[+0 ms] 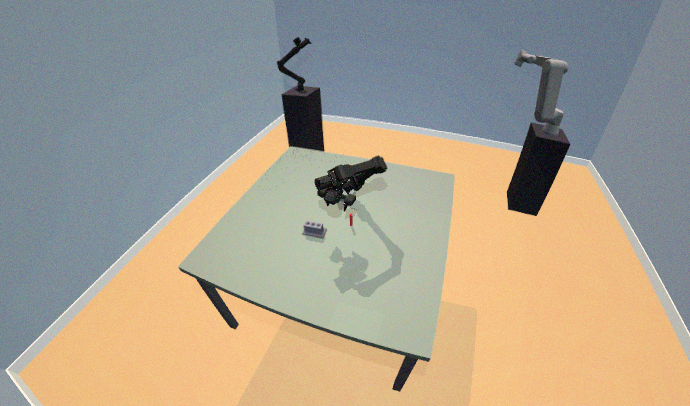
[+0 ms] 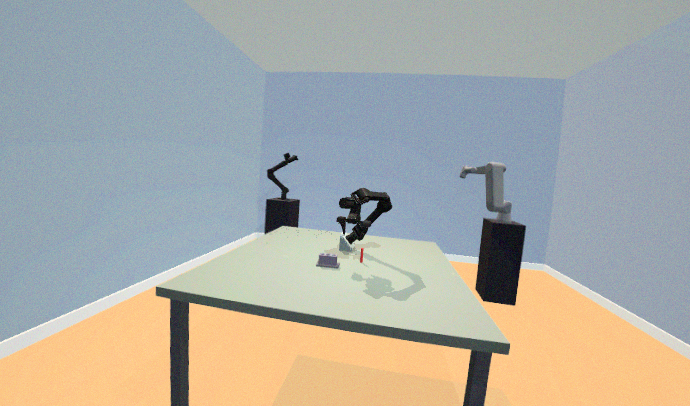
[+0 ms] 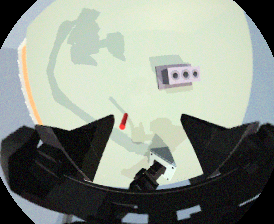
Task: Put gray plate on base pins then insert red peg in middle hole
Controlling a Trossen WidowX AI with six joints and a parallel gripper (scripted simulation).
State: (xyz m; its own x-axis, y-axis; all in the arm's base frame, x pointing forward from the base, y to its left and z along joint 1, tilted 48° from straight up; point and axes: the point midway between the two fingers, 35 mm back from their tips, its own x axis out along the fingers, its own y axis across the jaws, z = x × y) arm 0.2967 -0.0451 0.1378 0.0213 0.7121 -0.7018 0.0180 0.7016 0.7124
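The pincer is open and holds nothing; centre it (gently) over the upright red peg. Descend straight, then squeeze squarely.

thin black arm on 1 dark pedestal | gray arm on 1 black pedestal

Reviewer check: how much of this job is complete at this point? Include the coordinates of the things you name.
The plate (image 3: 190, 69) appears to be on the base (image 3: 162, 85), as a raised block with three holes in a row, though its seating on the pins can't be confirmed. Nothing is in hand: the gripper (image 3: 148, 117) is open. Left: the red peg (image 1: 350, 220) (image 2: 361, 255) (image 3: 123, 121) stands apart on the table, needing pickup, insertion and release.
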